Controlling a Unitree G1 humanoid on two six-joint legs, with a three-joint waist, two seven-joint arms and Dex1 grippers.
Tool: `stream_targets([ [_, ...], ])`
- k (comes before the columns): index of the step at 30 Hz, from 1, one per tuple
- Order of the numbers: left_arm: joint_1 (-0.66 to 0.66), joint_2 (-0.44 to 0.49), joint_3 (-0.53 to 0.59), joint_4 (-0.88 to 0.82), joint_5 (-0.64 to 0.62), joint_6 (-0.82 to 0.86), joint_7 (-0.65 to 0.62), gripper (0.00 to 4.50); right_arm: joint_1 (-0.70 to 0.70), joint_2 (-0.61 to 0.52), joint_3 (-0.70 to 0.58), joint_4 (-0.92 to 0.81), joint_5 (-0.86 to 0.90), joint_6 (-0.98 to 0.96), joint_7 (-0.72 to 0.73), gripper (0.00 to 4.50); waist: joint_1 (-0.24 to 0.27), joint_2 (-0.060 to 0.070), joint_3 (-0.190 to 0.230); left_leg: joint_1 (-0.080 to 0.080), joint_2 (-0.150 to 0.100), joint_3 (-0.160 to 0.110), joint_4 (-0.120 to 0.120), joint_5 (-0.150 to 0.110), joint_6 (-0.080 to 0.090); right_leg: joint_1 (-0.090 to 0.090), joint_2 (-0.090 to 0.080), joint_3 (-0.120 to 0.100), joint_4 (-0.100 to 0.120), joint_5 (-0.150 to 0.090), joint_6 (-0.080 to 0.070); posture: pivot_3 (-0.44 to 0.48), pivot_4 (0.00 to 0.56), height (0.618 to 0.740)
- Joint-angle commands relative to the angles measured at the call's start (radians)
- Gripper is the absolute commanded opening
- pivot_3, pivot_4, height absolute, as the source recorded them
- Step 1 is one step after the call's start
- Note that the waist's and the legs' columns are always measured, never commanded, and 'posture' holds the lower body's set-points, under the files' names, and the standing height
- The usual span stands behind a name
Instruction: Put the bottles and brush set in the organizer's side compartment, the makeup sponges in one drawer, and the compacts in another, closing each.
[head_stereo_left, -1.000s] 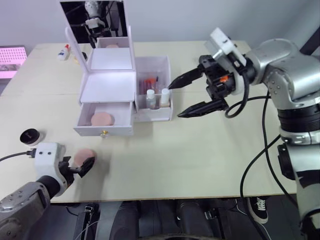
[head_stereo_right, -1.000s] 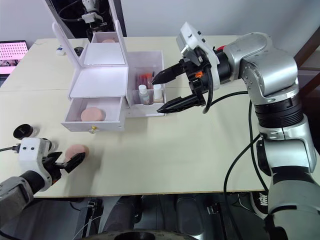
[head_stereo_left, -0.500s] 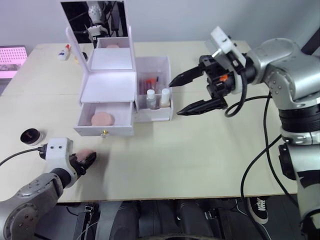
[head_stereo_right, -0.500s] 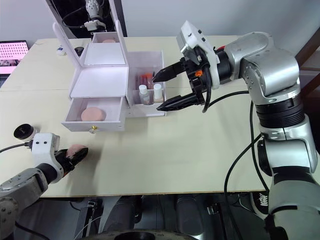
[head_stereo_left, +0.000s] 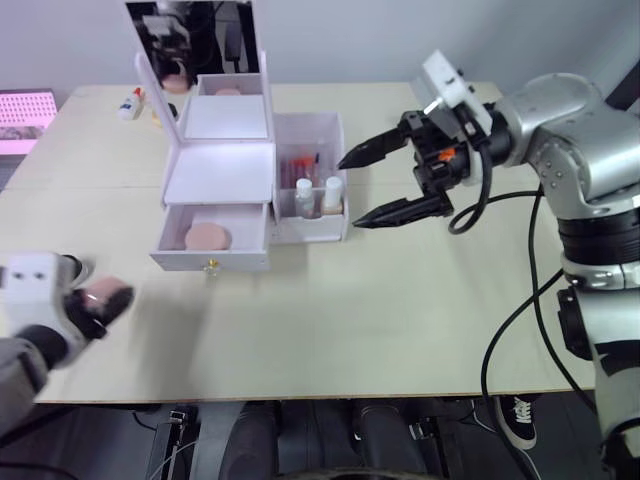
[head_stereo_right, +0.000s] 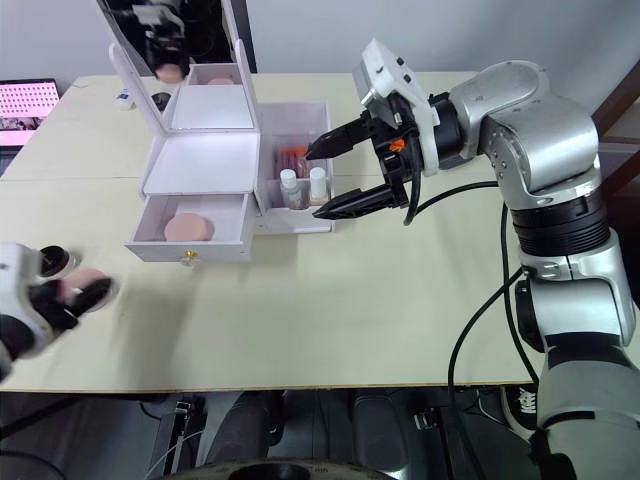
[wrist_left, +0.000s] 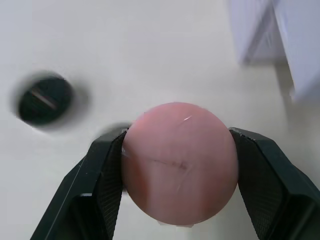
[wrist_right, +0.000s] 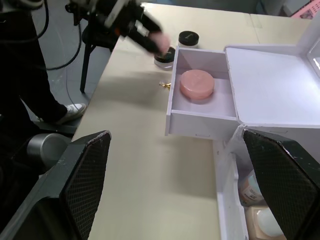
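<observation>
The white organizer (head_stereo_left: 218, 175) stands with its mirror lid up and its drawer (head_stereo_left: 210, 262) pulled out; one pink makeup sponge (wrist_right: 197, 84) lies inside. Two small bottles (head_stereo_left: 304, 197) and the red brush set (head_stereo_left: 298, 165) stand in the side compartment (head_stereo_left: 310, 128). Near the table's front left, my left gripper (wrist_left: 179, 150) is shut on a second pink sponge (wrist_left: 179, 162), held above the table. A black compact (wrist_left: 45, 99) lies just beyond it, and another compact (wrist_right: 188, 37) lies farther back. My right gripper (head_stereo_left: 349, 193) hovers open beside the side compartment.
A white glue bottle (head_stereo_left: 128, 103) lies at the back left corner, with a pink panel (head_stereo_left: 22, 110) beyond the table's left edge. The raised mirror lid (head_stereo_left: 195, 40) stands tall behind the organizer. Bare tabletop (head_stereo_left: 380, 300) stretches in front and to the right.
My left gripper has shut on the pink sponge, lifted it off the table and moved left. The right arm has stayed where it was.
</observation>
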Motion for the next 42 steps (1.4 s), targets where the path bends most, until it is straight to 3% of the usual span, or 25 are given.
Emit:
stream_targets([
  [1, -0.1, 0.062, 0.042, 0.02, -0.023, -0.073, -0.044, 2.66, 0.002, 0.002, -0.033, -0.027, 0.011, -0.006, -0.015, 4.5, 0.0, 0.0, 0.0, 0.0, 0.0, 0.0, 0.0, 0.0, 0.0, 0.0, 0.0, 0.0, 0.0, 0.0, 0.0, 0.0, 0.15, 0.74],
  [8, -0.445, 0.145, -0.282, 0.113, -0.086, -0.166, -0.186, 2.66, 0.055, -0.019, -0.08, -0.128, 0.047, 0.055, -0.093, 4.5, 0.009, 0.0, 0.0, -0.001, 0.0, 0.0, 0.0, 0.001, -0.002, 0.0, 0.0, 0.0, 0.0, 0.0, 0.0, 0.0, 0.15, 0.74],
  [17, -0.629, 0.124, -0.678, 0.243, 0.051, -0.19, -0.323, 2.66, 0.152, -0.046, -0.161, -0.291, 0.116, 0.151, -0.23, 4.5, -0.001, 0.0, 0.0, 0.0, 0.0, -0.001, -0.001, 0.002, -0.002, 0.0, 0.001, 0.0, 0.001, 0.0, 0.001, 0.0, 0.15, 0.74],
  [27, -0.658, 0.093, -0.797, 0.286, 0.155, -0.199, -0.408, 2.66, 0.213, -0.069, -0.213, -0.409, 0.187, 0.222, -0.341, 4.5, 0.003, -0.001, 0.0, -0.001, 0.0, -0.001, -0.001, 0.002, -0.002, 0.0, 0.001, 0.0, 0.001, 0.0, 0.001, 0.0, 0.15, 0.74],
  [42, -0.672, 0.096, -0.782, 0.211, 0.137, -0.093, -0.446, 2.66, 0.216, -0.097, -0.188, -0.398, 0.198, 0.19, -0.344, 4.5, 0.008, -0.001, 0.0, -0.001, 0.0, -0.002, 0.0, 0.002, -0.002, 0.001, 0.001, 0.0, 0.001, 0.0, 0.001, 0.0, 0.15, 0.74],
])
